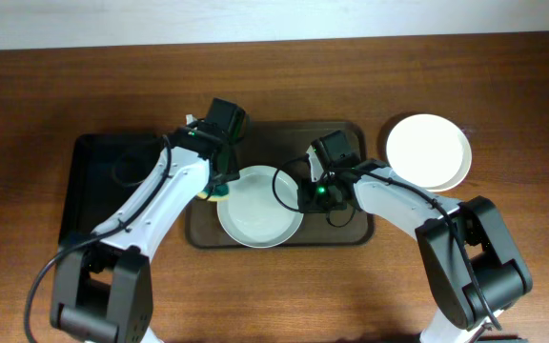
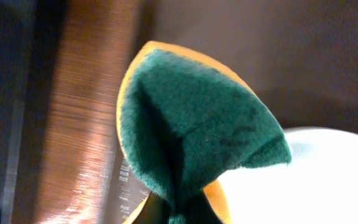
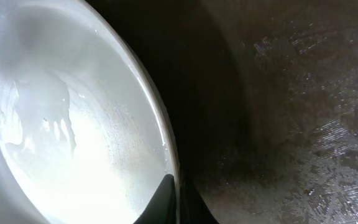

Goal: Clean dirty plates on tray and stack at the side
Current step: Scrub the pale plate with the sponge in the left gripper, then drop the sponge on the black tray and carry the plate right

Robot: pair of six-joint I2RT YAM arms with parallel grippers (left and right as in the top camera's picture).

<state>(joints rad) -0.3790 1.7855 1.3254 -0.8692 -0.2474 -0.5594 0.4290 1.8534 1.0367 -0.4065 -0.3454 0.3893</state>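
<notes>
A white plate [image 1: 260, 207] lies on the brown tray [image 1: 351, 232], over its front left part. My right gripper [image 1: 305, 195] is shut on the plate's right rim; in the right wrist view the rim [image 3: 160, 134] runs between the two dark fingers [image 3: 178, 200], and the plate's inside [image 3: 61, 124] shows faint smears. My left gripper [image 1: 219, 186] is shut on a green and yellow sponge [image 2: 191, 134], held at the plate's left edge [image 2: 316, 180]. White plates [image 1: 428, 151] are stacked on the table at the right; their number cannot be told.
A black tray [image 1: 93, 181] lies to the left of the brown tray, under my left arm. Bare wooden table [image 1: 65, 86] surrounds both trays.
</notes>
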